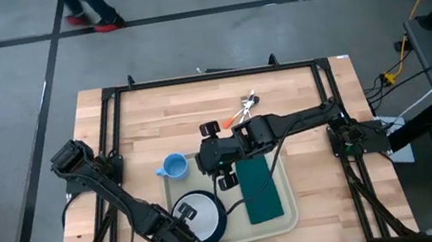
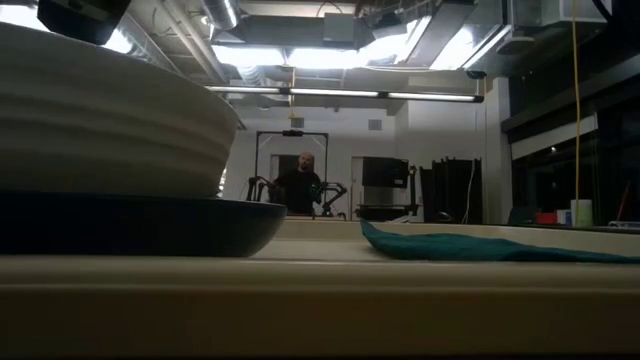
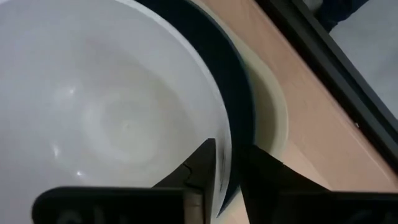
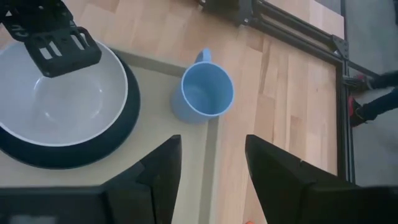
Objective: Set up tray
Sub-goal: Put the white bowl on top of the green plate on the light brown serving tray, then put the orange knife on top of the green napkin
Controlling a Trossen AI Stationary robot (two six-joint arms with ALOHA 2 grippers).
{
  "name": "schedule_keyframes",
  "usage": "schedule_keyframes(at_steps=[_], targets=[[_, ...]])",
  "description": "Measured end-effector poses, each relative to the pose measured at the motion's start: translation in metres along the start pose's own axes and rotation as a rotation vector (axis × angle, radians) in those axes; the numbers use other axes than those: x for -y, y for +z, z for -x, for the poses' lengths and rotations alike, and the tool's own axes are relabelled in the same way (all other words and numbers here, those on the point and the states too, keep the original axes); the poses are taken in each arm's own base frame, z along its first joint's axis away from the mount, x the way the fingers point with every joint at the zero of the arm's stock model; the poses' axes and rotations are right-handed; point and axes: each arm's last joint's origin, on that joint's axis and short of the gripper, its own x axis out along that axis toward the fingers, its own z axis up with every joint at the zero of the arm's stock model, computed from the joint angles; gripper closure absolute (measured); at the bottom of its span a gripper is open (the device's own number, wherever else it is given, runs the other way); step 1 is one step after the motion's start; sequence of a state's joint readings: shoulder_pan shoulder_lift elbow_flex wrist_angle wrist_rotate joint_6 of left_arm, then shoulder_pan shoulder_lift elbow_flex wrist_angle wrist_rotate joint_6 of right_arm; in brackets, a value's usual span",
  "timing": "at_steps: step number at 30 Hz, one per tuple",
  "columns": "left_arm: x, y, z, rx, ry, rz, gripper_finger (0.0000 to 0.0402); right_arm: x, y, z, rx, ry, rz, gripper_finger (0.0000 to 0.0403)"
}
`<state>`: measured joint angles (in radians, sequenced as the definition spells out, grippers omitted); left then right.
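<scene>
A white bowl (image 1: 198, 213) sits in a dark teal plate (image 1: 218, 227) at the near left of the beige tray (image 1: 287, 210). A dark green napkin (image 1: 260, 188) lies flat on the tray's right half. My left gripper (image 1: 183, 230) is at the bowl's near-left rim, shut on it. My right gripper (image 1: 205, 159) hovers open over the tray's far-left corner (image 4: 208, 134) and holds nothing. It faces a light blue mug (image 4: 205, 93) that stands upright on that corner. The low view shows the bowl (image 2: 100, 110) resting in the plate (image 2: 140, 225). My left gripper (image 3: 227, 171) has the white bowl's rim (image 3: 225, 140) between its two fingers. One finger (image 3: 202, 165) is inside the bowl and the other (image 3: 264, 171) is outside, over the plate. It comes from the table's left side. The bowl rests in the plate.
Cutlery with orange handles (image 1: 240, 110) lies on the wood beyond the tray. A black frame (image 1: 209, 75) runs round the table's edges. Bare wood shows left of the mug and along the far side. A person (image 2: 300, 185) sits in the room behind, and feet (image 1: 96, 20) pass beyond the far edge.
</scene>
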<state>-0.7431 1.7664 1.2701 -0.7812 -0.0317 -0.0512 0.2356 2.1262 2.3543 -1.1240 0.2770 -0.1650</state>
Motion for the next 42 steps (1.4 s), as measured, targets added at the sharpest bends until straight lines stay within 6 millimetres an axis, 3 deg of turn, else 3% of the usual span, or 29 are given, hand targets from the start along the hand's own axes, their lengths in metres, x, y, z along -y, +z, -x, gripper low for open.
schedule_keyframes(at_steps=[15,23,29,35,42], targets=[[-0.006,0.006,0.008,0.008,-0.026,0.027,0.0271,0.000,0.001,0.000,0.005,-0.001,0.003,0.0219],[-0.008,0.019,0.039,0.015,0.014,0.007,0.0266,0.000,0.001,0.000,0.006,-0.001,0.032,0.0219],[-0.009,0.020,0.066,0.096,0.018,0.096,0.0265,-0.001,0.003,0.004,0.039,0.069,-0.016,0.0219],[-0.012,0.011,0.107,0.220,0.065,0.216,0.0267,0.000,0.004,0.014,0.061,0.092,-0.063,0.0219],[-0.021,-0.011,0.161,0.418,0.255,0.355,0.0268,0.005,0.006,0.043,0.132,0.088,-0.111,0.0219]])
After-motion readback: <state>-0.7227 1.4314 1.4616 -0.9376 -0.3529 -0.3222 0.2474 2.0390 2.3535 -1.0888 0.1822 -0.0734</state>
